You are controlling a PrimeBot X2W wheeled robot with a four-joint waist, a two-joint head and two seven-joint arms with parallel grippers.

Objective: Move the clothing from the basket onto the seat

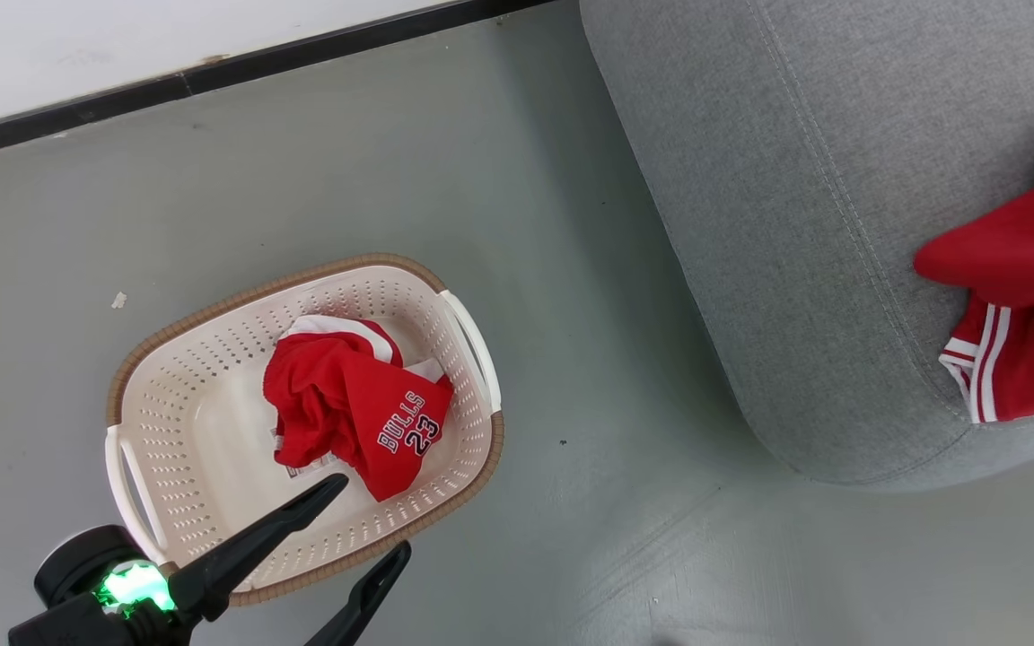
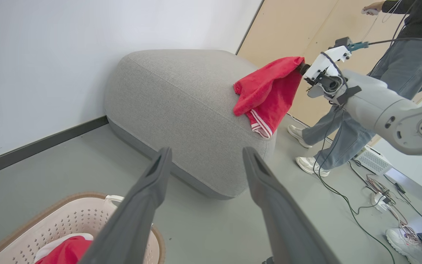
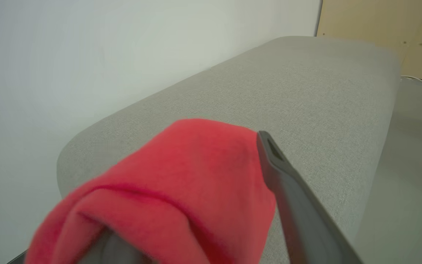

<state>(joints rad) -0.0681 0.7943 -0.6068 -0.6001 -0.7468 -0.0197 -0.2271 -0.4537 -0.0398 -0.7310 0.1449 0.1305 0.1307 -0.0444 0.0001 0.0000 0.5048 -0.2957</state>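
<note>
Left pincer (image 1: 373,513) gapes over basket (image 1: 167,386); its wrist view shows right pincer (image 2: 301,68), also spread, draping clothing (image 2: 266,91) onto seat (image 2: 181,102).

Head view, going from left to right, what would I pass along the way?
Basket with the BULLS jersey inside it → grey floor → grey sofa → red garment with white stripes, on the sofa.

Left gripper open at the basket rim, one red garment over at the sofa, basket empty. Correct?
No, the basket isn't empty: the head view shows the BULLS 23 jersey crumpled inside it. The rest holds: left gripper open at the rim, a red garment at the sofa.
</note>
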